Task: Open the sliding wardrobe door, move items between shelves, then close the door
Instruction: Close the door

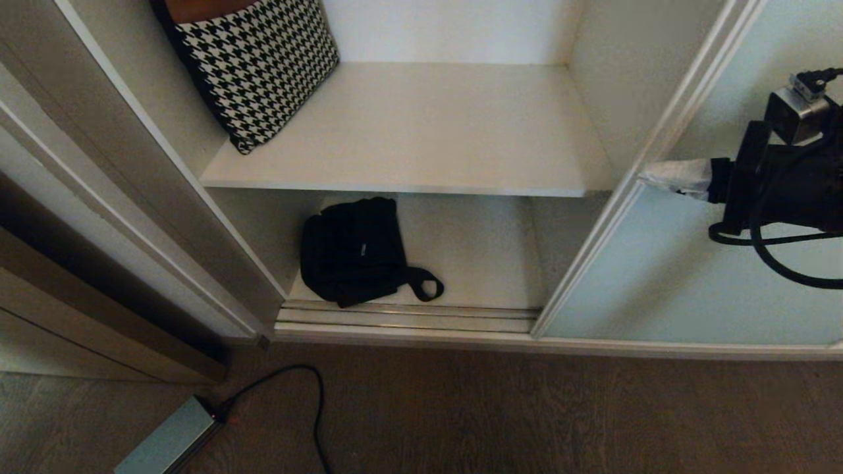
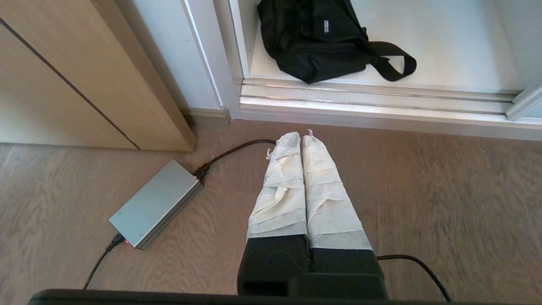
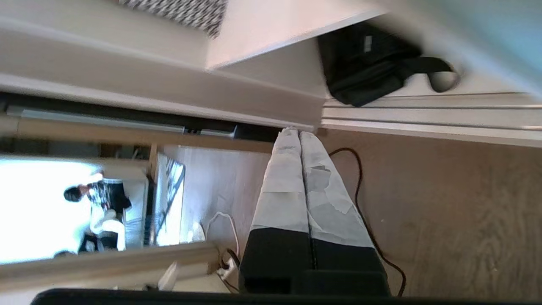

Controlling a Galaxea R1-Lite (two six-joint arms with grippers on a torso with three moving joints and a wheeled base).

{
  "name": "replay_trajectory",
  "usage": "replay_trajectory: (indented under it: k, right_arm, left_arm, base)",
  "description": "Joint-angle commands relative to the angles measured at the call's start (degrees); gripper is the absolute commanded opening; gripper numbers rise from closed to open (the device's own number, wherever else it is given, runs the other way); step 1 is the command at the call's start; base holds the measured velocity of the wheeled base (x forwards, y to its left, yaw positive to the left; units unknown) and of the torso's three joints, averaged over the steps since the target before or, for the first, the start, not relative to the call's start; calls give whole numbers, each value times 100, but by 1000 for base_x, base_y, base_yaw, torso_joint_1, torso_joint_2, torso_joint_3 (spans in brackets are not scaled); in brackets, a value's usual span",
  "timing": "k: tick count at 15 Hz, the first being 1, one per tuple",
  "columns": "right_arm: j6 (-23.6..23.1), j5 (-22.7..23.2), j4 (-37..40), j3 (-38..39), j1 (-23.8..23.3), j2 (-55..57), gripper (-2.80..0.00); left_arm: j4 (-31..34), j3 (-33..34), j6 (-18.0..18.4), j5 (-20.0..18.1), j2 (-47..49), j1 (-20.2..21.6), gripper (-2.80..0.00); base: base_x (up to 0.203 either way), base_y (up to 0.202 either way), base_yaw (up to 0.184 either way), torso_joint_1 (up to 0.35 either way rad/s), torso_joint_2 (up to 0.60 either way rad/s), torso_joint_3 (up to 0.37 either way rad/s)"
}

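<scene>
The black bag (image 1: 352,250), lower centre, looks soft and light; its strap loop (image 1: 427,284) offers a hold. The right pincer (image 1: 649,175), pressed together, holds nothing.

Houndstooth bag (image 1: 253,66): top cut off by frame edge. Sliding wardrobe door (image 3: 465,38): blurred. Black bag (image 1: 352,251) label: print unreadable.

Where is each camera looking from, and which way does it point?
Head: up high, facing down into the open wardrobe; the right gripper reaches in beside the sliding wardrobe door.
Left wrist: behind the shut left gripper, looking down at floor and track.
Right wrist: behind shut jaws, turned sideways toward the wardrobe.
All three share the black bag on the bottom shelf.
</scene>
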Motion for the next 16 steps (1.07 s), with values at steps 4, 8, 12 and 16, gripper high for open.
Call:
replay_trajectory:
  k: [4,8,12,16]
  right_arm:
    - [-506,-546,40,304,285,-1111,-280]
    - [-923,-680,123,354,302,-1311,-280]
    - [-1609,-980,122,444,621,-1142,-280]
    - [-2642,-2475,3,424,1533,-671,-280]
  left_arm:
    - [0,0,2,-1,-1,4,-280]
    - [0,0,0,-2,6,-5,-280]
    - [-6,0,3,-2,-1,4,-280]
    - [-1,0,2,-2,7,-4,-280]
  base:
    - [0,0,0,0,0,0]
    - [0,0,0,0,0,0]
    - [0,0,0,0,0,0]
    - [0,0,0,0,0,0]
